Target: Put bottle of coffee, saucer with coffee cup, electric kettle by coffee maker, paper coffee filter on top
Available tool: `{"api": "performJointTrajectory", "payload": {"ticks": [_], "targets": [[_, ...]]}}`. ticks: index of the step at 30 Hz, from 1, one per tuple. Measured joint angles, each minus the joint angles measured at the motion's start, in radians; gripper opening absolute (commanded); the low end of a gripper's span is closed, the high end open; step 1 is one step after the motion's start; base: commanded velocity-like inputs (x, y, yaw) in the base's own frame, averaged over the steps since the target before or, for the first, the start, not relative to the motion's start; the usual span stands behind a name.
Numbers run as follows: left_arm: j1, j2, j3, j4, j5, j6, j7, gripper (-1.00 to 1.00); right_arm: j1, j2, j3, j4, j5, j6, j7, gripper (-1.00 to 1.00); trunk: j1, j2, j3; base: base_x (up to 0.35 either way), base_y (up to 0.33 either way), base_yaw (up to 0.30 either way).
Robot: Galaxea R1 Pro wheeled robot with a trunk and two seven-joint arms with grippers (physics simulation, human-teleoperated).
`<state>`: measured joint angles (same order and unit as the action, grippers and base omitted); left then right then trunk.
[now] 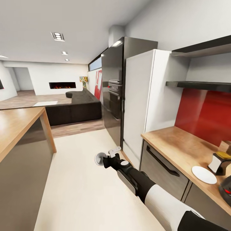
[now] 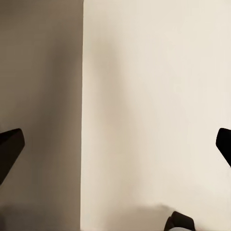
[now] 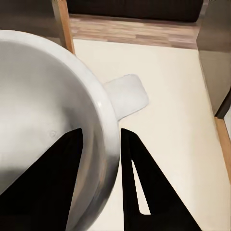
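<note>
Gripping the coffee cup (image 3: pixel 53 120) by its rim, the right gripper (image 1: pixel 107 159) has one dark finger inside the bowl and the other (image 3: pixel 139 183) outside against the wall, so the jaws are pinched on the thin ceramic edge close to the handle (image 3: pixel 126 95). In the head view the cup (image 1: pixel 100 158) hangs at the end of the outstretched right arm above the pale floor (image 1: pixel 77 179), beside the wooden countertop (image 1: pixel 179 144) and not yet over it. On that counter the white saucer (image 1: pixel 204 175) lies flat, near the coffee maker (image 1: pixel 221 162) at the picture's edge. The cup looks light, rigid and glazed, so it is likely slippery and would chip or break if dropped; a rim pinch like this one holds little surface and lets the cup swing, so slow, level carrying seems wise. The wall next to the handle is a sensible hold, since it leaves the base free to land on the saucer. The left gripper (image 2: pixel 115 144) points at the floor beside a grey panel, its two fingertips spread wide with nothing between them.
</note>
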<state>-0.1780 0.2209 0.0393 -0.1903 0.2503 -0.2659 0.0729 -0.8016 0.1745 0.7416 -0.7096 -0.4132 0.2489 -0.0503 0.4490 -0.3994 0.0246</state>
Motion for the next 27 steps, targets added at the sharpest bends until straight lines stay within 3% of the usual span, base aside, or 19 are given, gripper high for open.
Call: {"api": "performJointTrajectory", "payload": {"ticks": [17, 27], "targets": [[0.000, 0.000, 0.000, 0.000, -0.001, 0.000, 0.000, 1.00, 0.006, 0.000, 0.002, -0.037, 0.000, 0.002, -0.001, -1.00, 0.000, 0.000, 0.000, 0.331, 0.083, -0.007], [0.000, 0.000, 0.000, 0.001, -0.001, 0.000, 0.001, 1.00, 0.006, 0.000, 0.001, -0.037, 0.001, 0.003, -0.001, -1.00, 0.000, 0.000, 0.000, 0.300, 0.181, -0.250]]}}
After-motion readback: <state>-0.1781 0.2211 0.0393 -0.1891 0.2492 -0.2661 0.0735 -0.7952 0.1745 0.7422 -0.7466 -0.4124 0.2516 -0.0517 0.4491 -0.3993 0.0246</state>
